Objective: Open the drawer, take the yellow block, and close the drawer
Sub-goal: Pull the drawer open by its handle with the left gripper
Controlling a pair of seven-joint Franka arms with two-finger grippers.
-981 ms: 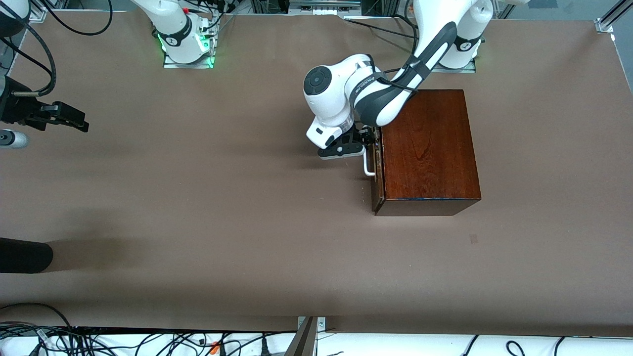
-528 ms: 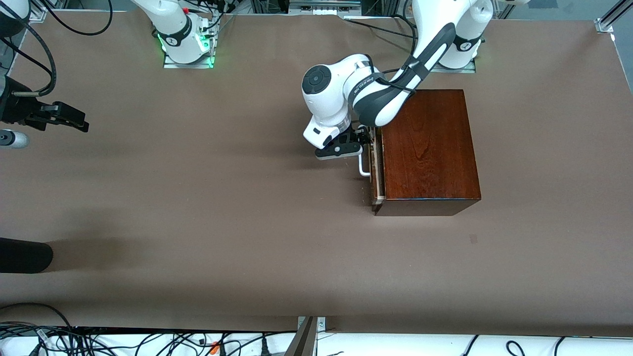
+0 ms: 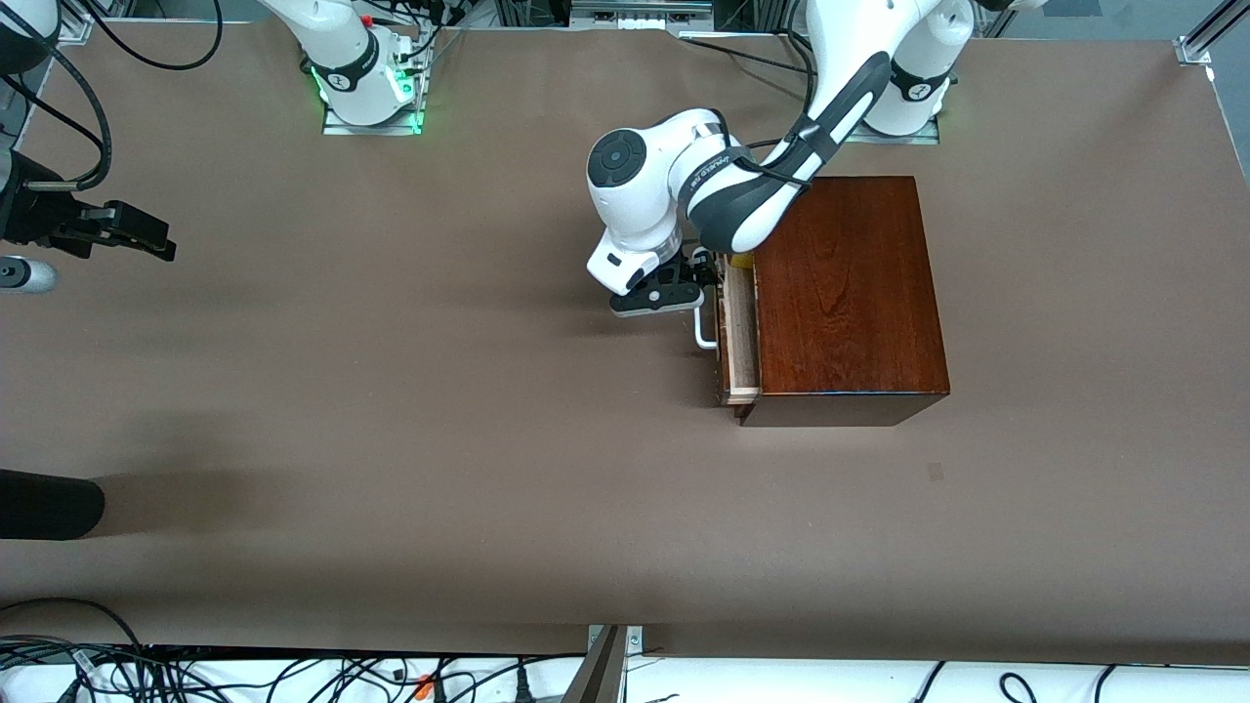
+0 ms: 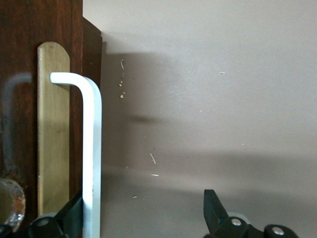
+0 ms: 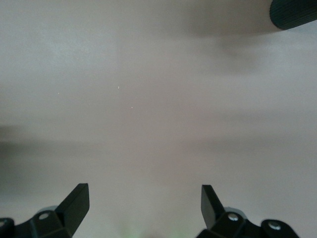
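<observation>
my left gripper [image 3: 695,285] hooks the white handle [image 4: 92,148], fingers apart, bare table beside it. the drawer [image 3: 739,337] stands farther out than before, a yellow block [image 3: 742,261] showing inside. my right gripper [image 5: 143,208] waits, spread wide.

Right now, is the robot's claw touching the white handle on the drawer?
Touching. In the left wrist view, one finger of the left gripper sits hooked against the white handle; the jaws stand wide open rather than pinching it.
</observation>
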